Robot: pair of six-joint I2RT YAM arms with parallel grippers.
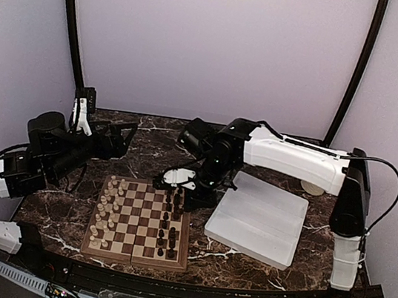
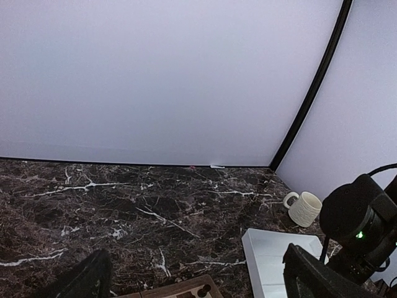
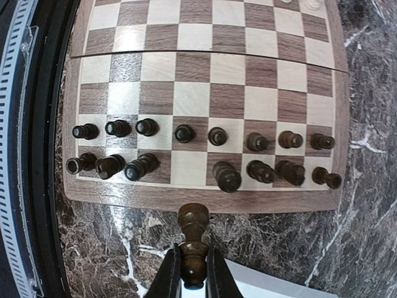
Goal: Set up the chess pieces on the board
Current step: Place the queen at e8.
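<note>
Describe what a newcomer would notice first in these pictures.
A square wooden chessboard, checkered brown and cream, lies near the front of the dark marble table, cream chessmen lining its left side and dark brown ones its right. Just off its right edge the right gripper pinches one more dark brown wooden piece, near the only empty square in the dark back row.

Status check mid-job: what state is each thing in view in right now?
Right hand, shut on a dark piece.
Left hand, open, holding nothing.
Board, open flat, one back-row square on the dark side bare.
Dark pieces, standing in two rows.
Cream pieces, standing in two rows.
Tray, empty.
Mug, upright.
</note>
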